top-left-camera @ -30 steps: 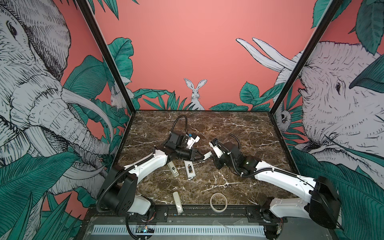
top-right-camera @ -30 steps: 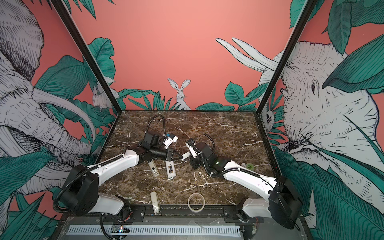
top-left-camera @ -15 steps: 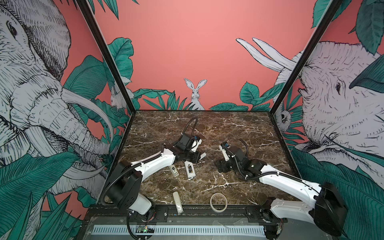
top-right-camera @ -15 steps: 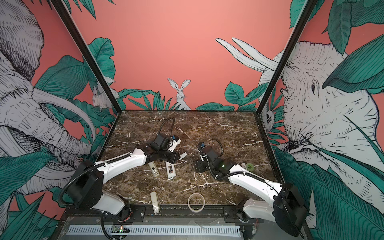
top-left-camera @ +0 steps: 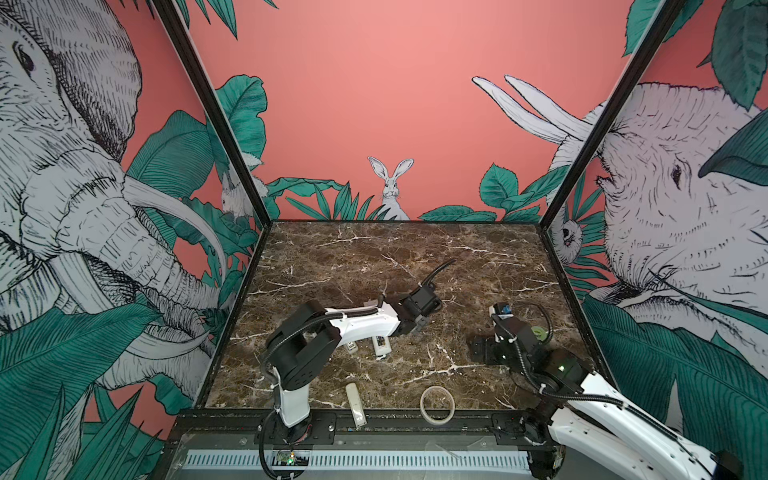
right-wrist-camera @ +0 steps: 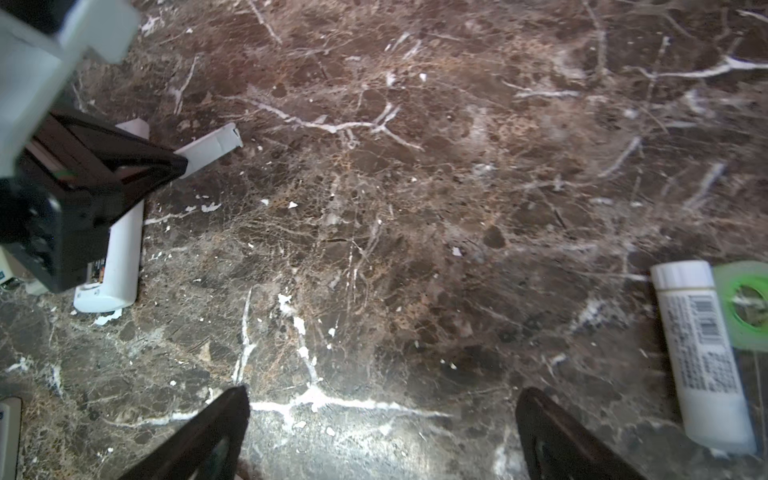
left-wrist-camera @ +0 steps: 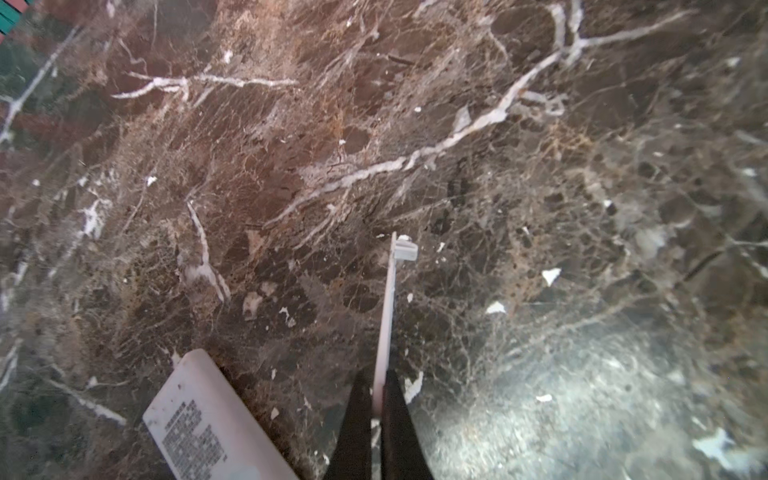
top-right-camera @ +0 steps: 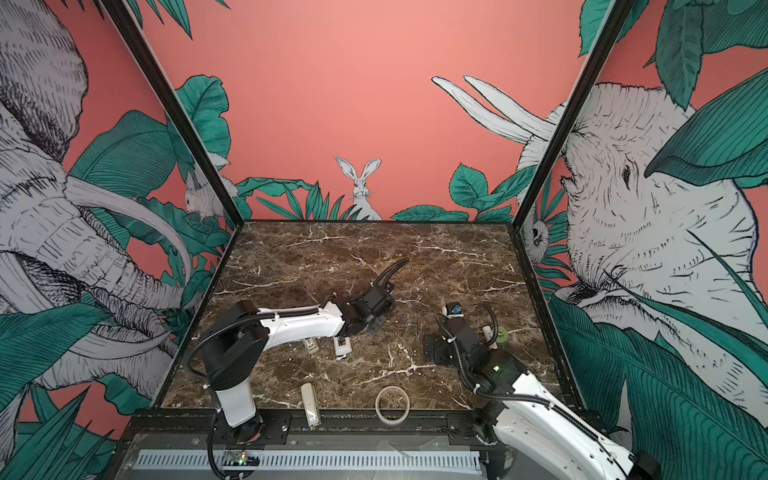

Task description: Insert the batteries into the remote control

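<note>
My left gripper [left-wrist-camera: 376, 376] is shut on a thin white battery cover [left-wrist-camera: 388, 299], seen edge-on with a clip at its far end. In the right wrist view the cover [right-wrist-camera: 212, 147] sticks out of the left gripper's black fingers [right-wrist-camera: 153, 170], just above the marble. The white remote control [top-left-camera: 381, 345] lies under the left arm, its printed back [left-wrist-camera: 199, 419] facing up. Well to the right, my right gripper [right-wrist-camera: 382, 415] stands open and empty over bare marble. No batteries can be made out.
Beside the remote lies a second small white piece [top-left-camera: 351, 345]. A plain cream remote [top-left-camera: 356, 403] and a tape ring [top-left-camera: 437, 404] lie at the front edge. A labelled white stick [right-wrist-camera: 702, 353] and a green tape roll [right-wrist-camera: 748, 307] lie by the right arm.
The two grippers met over the white cover in the middle. My right gripper has opened, let go and drawn back to the right. My left gripper has lowered and turned the cover.
</note>
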